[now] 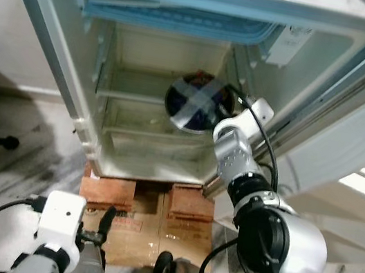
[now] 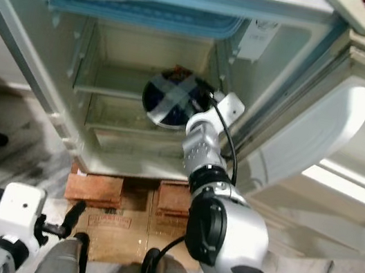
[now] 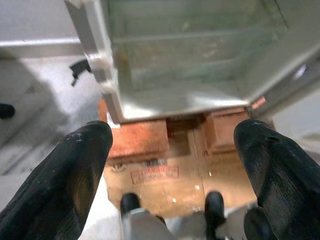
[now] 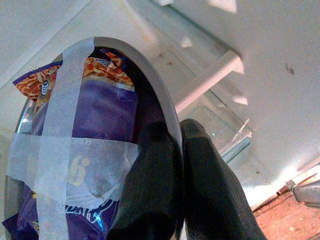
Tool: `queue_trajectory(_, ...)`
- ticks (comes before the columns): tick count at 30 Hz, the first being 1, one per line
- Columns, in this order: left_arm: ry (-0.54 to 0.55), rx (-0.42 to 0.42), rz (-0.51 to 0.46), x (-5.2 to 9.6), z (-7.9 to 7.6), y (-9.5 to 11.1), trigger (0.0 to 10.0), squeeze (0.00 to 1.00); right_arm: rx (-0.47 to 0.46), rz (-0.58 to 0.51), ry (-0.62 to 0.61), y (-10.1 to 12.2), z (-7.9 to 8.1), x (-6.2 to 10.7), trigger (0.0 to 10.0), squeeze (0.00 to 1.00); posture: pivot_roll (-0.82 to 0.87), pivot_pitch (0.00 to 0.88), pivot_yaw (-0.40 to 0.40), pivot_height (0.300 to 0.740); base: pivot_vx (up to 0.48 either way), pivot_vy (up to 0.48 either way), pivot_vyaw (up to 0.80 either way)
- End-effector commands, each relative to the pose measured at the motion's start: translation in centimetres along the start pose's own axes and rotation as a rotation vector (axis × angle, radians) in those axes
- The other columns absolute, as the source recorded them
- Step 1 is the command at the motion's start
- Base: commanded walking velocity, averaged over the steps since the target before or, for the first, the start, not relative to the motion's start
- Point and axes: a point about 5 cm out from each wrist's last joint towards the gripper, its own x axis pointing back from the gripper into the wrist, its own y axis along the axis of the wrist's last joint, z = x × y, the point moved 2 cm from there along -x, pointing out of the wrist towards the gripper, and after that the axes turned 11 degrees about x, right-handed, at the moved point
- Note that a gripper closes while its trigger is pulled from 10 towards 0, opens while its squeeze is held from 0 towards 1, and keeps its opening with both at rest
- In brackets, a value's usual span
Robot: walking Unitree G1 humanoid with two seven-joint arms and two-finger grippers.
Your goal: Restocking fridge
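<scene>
Inside the white fridge [image 1: 147, 53], right end effector [image 4: 175, 150] pinches a round metal bowl [image 1: 195, 103].

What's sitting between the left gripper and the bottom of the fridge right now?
In the left wrist view, between the open left gripper and the fridge lie flattened cardboard on the floor and two red bricks propping up the fridge's base.

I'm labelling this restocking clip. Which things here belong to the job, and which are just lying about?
Job:
- right gripper, pinching the bowl's rim
- taped bowl of snack packets, inside the fridge
- fridge, door open

Lying about:
- bricks under the fridge
- cardboard on the floor
- left gripper, idle, open
</scene>
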Motion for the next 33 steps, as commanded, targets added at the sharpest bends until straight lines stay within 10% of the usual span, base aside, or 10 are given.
queue_trajectory(1,-0.001,0.013,0.001,0.1,0.0,0.1,10.0,0.0,0.014,-0.008,-0.003,0.1,-0.3,-0.1,10.0,0.0,0.21,0.316,-0.132,0.74,0.292,0.0,0.0)
queue_trajectory(19,-0.017,0.03,0.0,-0.4,-0.7,-0.1,10.0,0.0,0.041,-0.022,0.016,0.4,-1.1,-0.2,10.0,0.0,0.19,0.3,-0.143,0.74,0.428,0.0,0.0)
queue_trajectory(33,0.018,0.074,0.018,-0.6,-0.7,-0.6,10.0,0.0,0.065,-0.004,0.0,-0.3,-1.6,-0.1,10.0,0.0,0.19,0.296,-0.151,0.74,0.0,0.0,0.0)
